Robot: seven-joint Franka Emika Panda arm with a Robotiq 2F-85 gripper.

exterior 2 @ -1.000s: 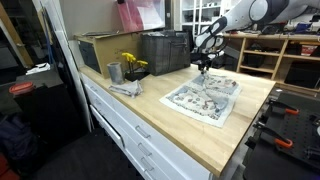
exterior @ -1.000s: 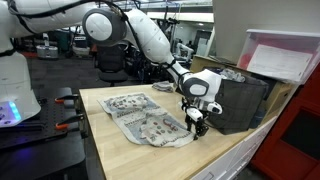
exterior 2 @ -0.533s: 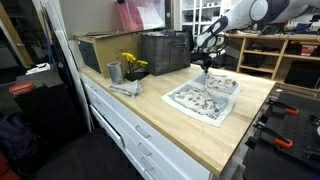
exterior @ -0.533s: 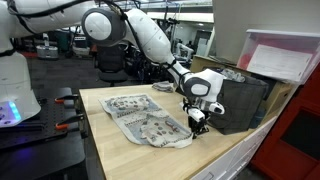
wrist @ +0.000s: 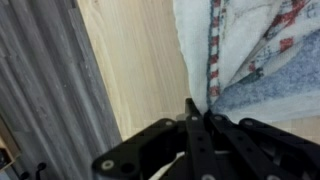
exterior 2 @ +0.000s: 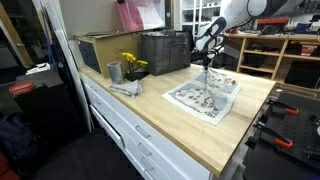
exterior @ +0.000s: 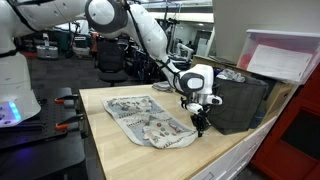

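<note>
Tool [exterior: 197, 125] clamped on the hem of the patterned cloth [exterior: 145, 120] (fingers meet at its edge in the wrist view). In an exterior view the cloth spreads over the table [exterior: 120, 155] toward the tool's 9 o'clock, with the black bin [exterior: 240, 100] at 3 o'clock.

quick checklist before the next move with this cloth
1. Fingers shut: ok.
2. Cloth edge pinched between them: ok, in the wrist view.
3. How deep the pinch reaches: cannot tell.
4. Gripper apart from the black crate: ok, but close.
5. Rest of the cloth lying on the countertop: ok.
6. Nothing small lying on the cloth: cannot tell, the pattern is busy.
</note>
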